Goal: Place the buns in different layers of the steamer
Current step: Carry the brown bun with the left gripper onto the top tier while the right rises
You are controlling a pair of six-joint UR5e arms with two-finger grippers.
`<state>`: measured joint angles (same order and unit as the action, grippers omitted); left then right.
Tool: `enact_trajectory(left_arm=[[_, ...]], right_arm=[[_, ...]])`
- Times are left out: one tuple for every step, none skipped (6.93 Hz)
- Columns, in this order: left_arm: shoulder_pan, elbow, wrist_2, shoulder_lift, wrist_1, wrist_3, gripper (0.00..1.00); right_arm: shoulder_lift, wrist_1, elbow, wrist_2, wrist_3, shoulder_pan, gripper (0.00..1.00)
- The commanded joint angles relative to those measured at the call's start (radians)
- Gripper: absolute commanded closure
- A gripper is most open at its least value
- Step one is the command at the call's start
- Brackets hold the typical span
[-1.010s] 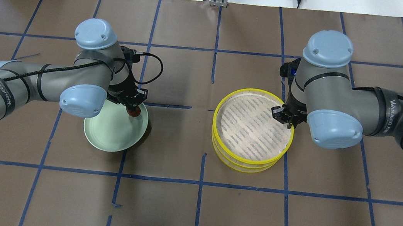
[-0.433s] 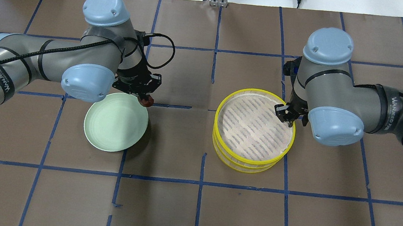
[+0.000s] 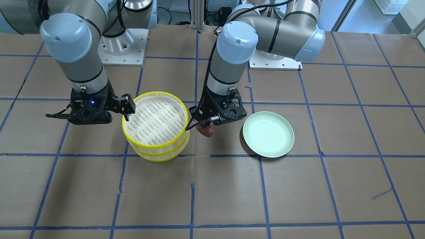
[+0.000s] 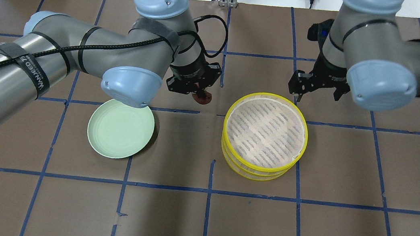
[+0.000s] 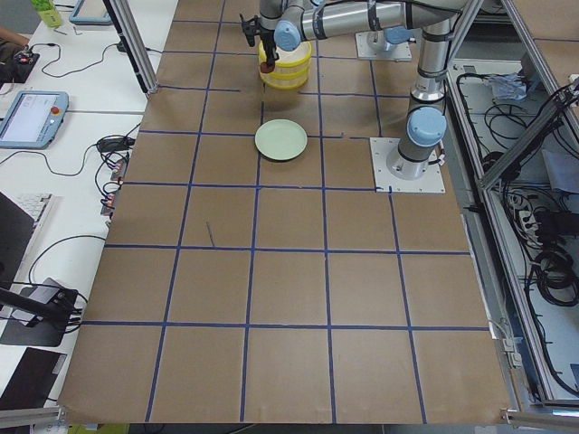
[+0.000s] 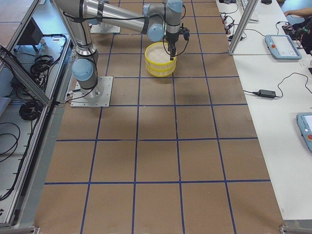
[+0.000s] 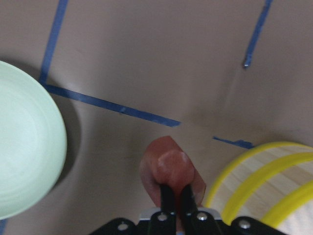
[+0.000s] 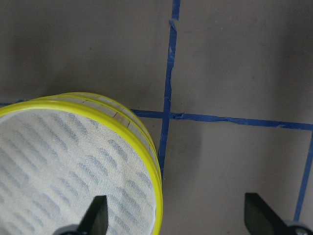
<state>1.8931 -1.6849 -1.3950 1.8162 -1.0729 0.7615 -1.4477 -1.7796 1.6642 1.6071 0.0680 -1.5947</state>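
My left gripper (image 4: 201,93) is shut on the dark reddish-brown bun (image 7: 168,169) and holds it above the table between the green dish and the steamer (image 4: 226,125); the bun also shows in the front view (image 3: 207,131). The steamer is two stacked yellow-rimmed layers. The top layer's white liner (image 4: 264,133) is bare. My right gripper (image 8: 178,218) is open and empty, raised beyond the steamer's far right rim (image 8: 146,147); it also shows in the overhead view (image 4: 315,91). The white bun is out of view.
The pale green dish (image 4: 120,129) lies empty to the left of the steamer; it also shows in the front view (image 3: 268,133). Blue tape lines grid the brown table. Cables and boxes lie beyond its far edge.
My left gripper lifted the brown bun off the green dish and carried it right toward the steamer. My right gripper rose off the steamer's right rim and moved farther back.
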Motion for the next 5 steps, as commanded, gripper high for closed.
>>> enact_trajectory(left_arm=[[0.091, 0.027, 0.083, 0.018, 0.101, 0.229, 0.90], [0.116, 0.025, 0.083, 0.038, 0.110, 0.263, 0.88], [0.154, 0.022, 0.079, 0.047, 0.110, 0.336, 0.29], [0.165, 0.027, 0.070, 0.043, 0.119, 0.329, 0.00], [0.166, 0.027, 0.070, 0.043, 0.117, 0.309, 0.00]], right_arm=[[-0.023, 0.289, -0.240, -0.036, -0.008, 0.013, 0.01], [-0.057, 0.295, -0.241, -0.039, -0.022, 0.006, 0.01], [-0.065, 0.296, -0.238, -0.029, -0.055, -0.001, 0.01], [-0.069, 0.302, -0.235, -0.023, -0.059, 0.001, 0.01], [-0.072, 0.298, -0.231, -0.027, -0.062, -0.001, 0.01]])
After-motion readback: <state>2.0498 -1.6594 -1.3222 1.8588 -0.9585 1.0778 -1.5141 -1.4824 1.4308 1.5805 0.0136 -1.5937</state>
